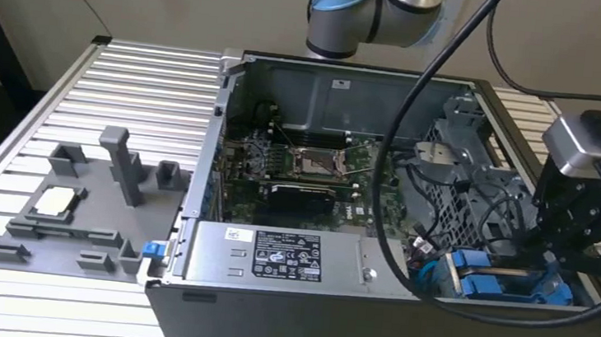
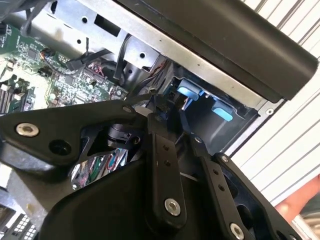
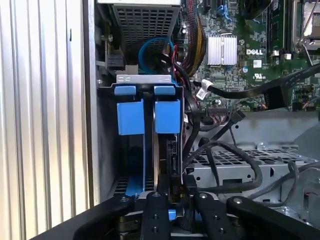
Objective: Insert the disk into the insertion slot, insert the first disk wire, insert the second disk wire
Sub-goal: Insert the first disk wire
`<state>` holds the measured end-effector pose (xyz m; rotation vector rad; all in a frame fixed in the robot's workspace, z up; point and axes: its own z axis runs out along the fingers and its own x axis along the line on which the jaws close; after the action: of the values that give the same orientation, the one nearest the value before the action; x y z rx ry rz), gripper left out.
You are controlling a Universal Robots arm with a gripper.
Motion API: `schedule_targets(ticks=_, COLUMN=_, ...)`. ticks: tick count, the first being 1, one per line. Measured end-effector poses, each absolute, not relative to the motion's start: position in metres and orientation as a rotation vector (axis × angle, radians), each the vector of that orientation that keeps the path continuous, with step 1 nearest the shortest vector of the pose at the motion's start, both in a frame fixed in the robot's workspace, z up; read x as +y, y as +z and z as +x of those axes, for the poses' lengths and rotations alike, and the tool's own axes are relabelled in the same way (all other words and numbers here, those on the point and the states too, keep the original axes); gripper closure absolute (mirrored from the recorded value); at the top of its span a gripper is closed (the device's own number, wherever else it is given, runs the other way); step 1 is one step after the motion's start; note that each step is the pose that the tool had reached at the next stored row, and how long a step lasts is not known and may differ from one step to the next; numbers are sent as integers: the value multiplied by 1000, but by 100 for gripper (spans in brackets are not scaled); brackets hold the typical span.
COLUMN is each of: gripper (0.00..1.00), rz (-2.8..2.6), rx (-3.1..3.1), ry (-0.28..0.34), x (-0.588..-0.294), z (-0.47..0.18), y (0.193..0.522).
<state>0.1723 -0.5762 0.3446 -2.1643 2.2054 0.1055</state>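
- Slatted metal table (image 1: 123,60): at the exterior view's left, with open slats between its far edge and the fixture.
- Grey fixture plate (image 1: 73,233): lies on the table near the left edge, apart from the case. It carries upright posts and a pale square part (image 1: 58,201).
- Open computer case (image 1: 262,330): sits mid-table with its side off and its front wall close to the table's near edge.
- Power-supply box (image 1: 215,255): against the case front wall. It has a white printed label (image 1: 286,254), not read out here.
- Motherboard (image 1: 278,166): behind the box. The first wrist view shows small white stickers (image 3: 257,63) and a finned heatsink (image 3: 222,50).
- Thick black cable (image 1: 387,185): drops across the case opening and loops to the right front corner, cutting into the free room.
- Drive cage (image 1: 464,184): at the right of the case, with black wires draped over it.
- The insertion slot (image 3: 145,79): in the case's front right corner, tight against the side wall.
- The disk (image 3: 167,116): sits in the slot in its blue carrier, with a second blue carrier (image 3: 130,116) just beside it.
- Gripper (image 2: 169,111): reaches into that corner at the disk's end, with little room on either side.
- Fingers (image 2: 162,150): drawn narrow, pinching a small black connector (image 3: 175,192) right at the disk.
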Motion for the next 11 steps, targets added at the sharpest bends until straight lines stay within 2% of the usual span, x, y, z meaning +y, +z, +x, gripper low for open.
schedule_targets(ticks=11, gripper=73, rz=-2164, rx=2205, ry=107, x=-576, z=172, y=393)
